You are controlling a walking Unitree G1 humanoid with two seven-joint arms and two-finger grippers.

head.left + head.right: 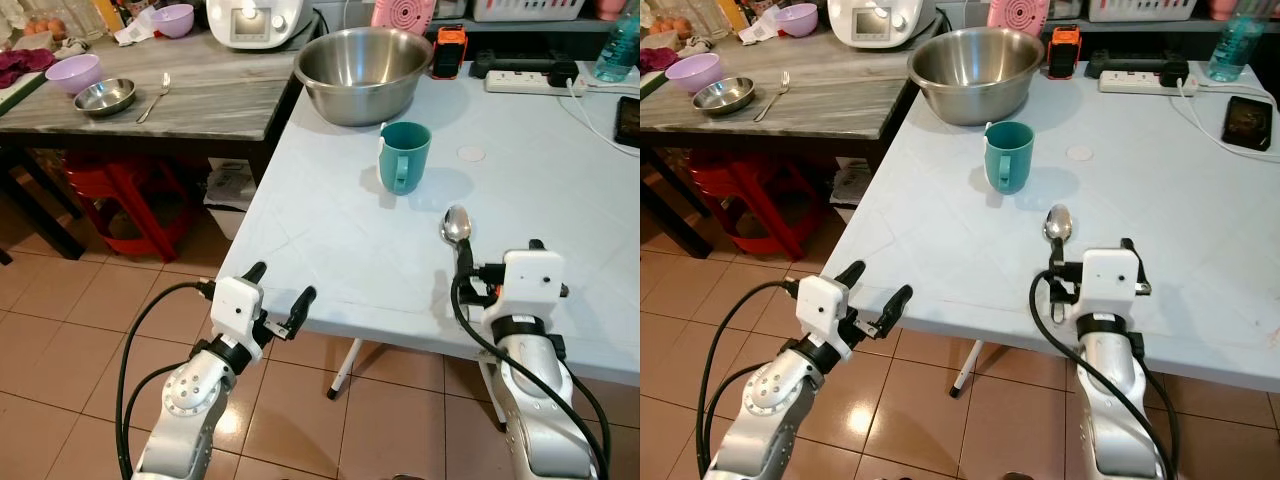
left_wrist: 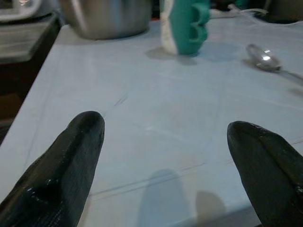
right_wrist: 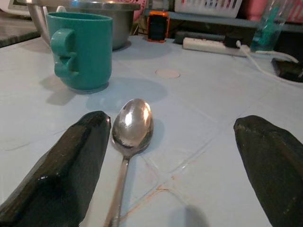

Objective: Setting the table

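We see even, bright light; soft shadows fall beside the mug (image 1: 404, 156) and spoon (image 3: 131, 124), whose bowl glares; both wrist views blur up close.

Nothing legible anywhere right now: no words, brand marks or numbers can be read. The white appliance (image 1: 254, 20) behind the steel bowl (image 1: 362, 72) has a small lit display, but it is too blurred to read.

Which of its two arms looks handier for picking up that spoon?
The right. Its open pincer is at the spoon, whose handle lies beside one finger. The left pincer hangs open off the table's near edge.
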